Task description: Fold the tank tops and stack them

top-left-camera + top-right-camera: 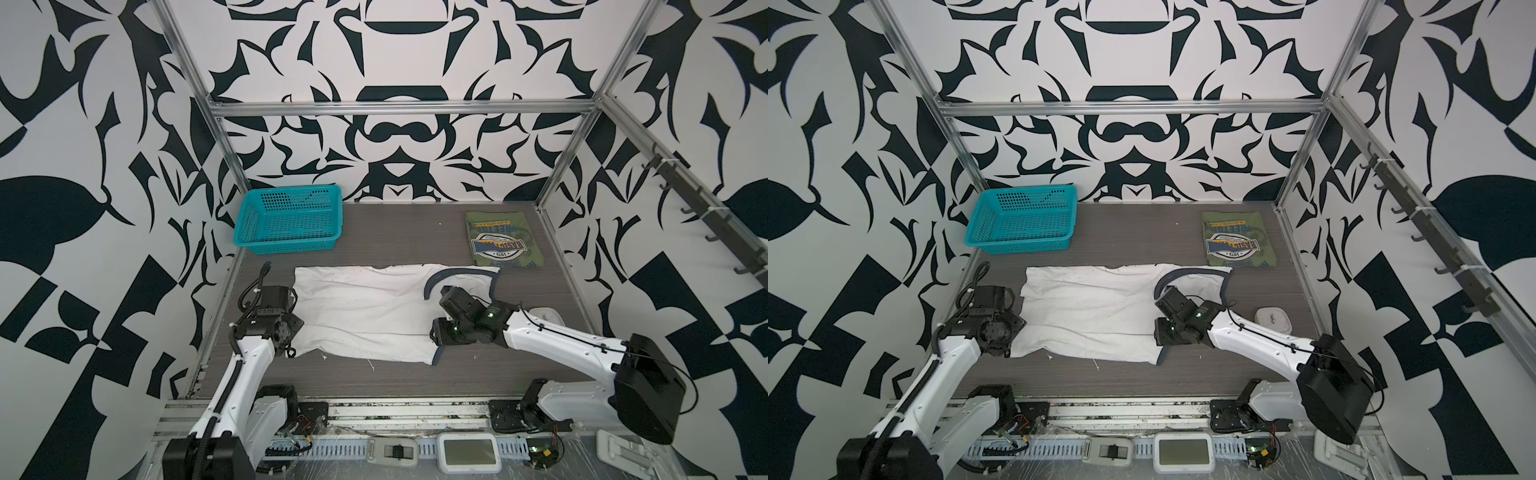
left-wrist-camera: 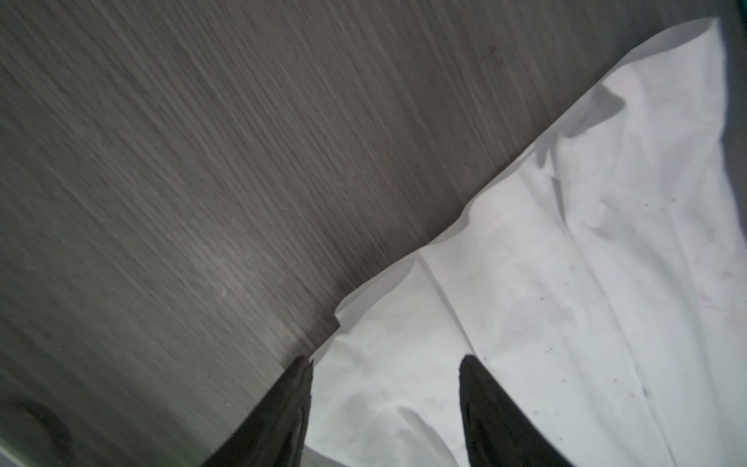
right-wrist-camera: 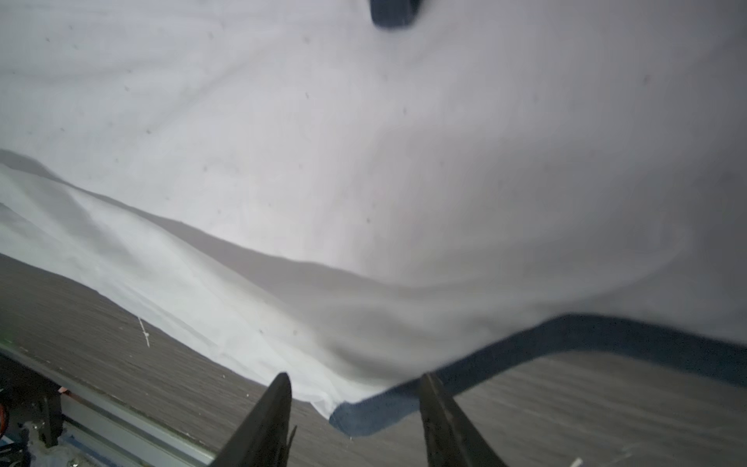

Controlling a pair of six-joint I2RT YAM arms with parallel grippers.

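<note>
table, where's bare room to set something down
Bare table between the basket and the olive tank top, and in front of the white tank top. Crowded mid-table: left gripper and right gripper at its corners.

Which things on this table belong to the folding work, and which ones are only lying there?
For the job:
- white tank top, spread out in the middle
- green tank top, already folded, far right

Just lying about:
- teal basket, far left
- small white box, on the right
</note>
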